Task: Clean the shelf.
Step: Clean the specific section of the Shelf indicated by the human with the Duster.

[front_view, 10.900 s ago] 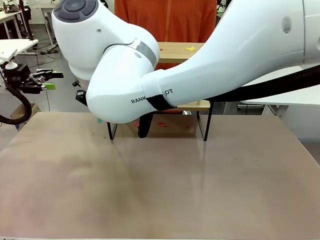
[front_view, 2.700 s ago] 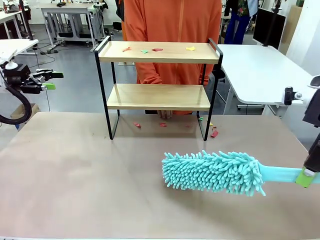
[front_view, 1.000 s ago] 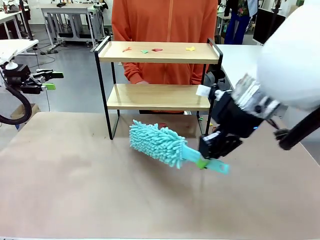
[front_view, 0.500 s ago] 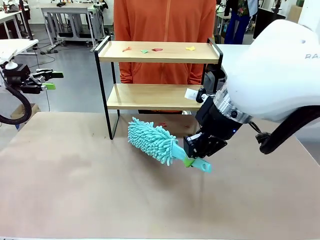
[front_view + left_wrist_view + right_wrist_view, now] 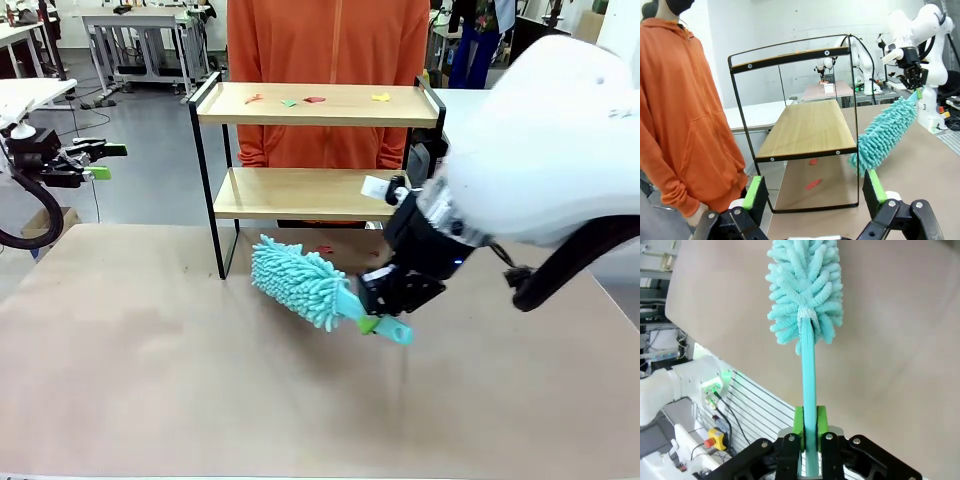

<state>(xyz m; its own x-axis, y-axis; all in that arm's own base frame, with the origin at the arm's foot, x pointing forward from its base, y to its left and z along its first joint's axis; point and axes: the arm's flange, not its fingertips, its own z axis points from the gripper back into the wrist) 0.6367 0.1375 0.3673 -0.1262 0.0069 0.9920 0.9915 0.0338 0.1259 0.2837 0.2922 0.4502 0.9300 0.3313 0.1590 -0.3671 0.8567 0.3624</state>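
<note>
The shelf (image 5: pixel 315 106) stands at the table's far side, with small coloured paper scraps (image 5: pixel 314 99) on its top board and a bare lower board (image 5: pixel 310 192). My right gripper (image 5: pixel 372 318) is shut on the handle of a teal fluffy duster (image 5: pixel 295 282), whose head hangs low in front of the shelf's legs. Seen from the right wrist, the gripper (image 5: pixel 809 425) clamps the duster's handle (image 5: pixel 809 370) between green pads. My left gripper (image 5: pixel 105 161) is open and holds nothing, off the table's left. From the left wrist, that gripper (image 5: pixel 814 190) faces the shelf (image 5: pixel 807 127) end-on.
A person in an orange hoodie (image 5: pixel 330 40) stands right behind the shelf, hands down. Red scraps (image 5: pixel 813 184) lie on the table (image 5: pixel 200 380) under the shelf. A white table (image 5: pixel 510 140) stands at the back right.
My right arm has carried the duster a little to the left, bringing its head closer to the shelf's left legs. The left gripper has stayed put.
</note>
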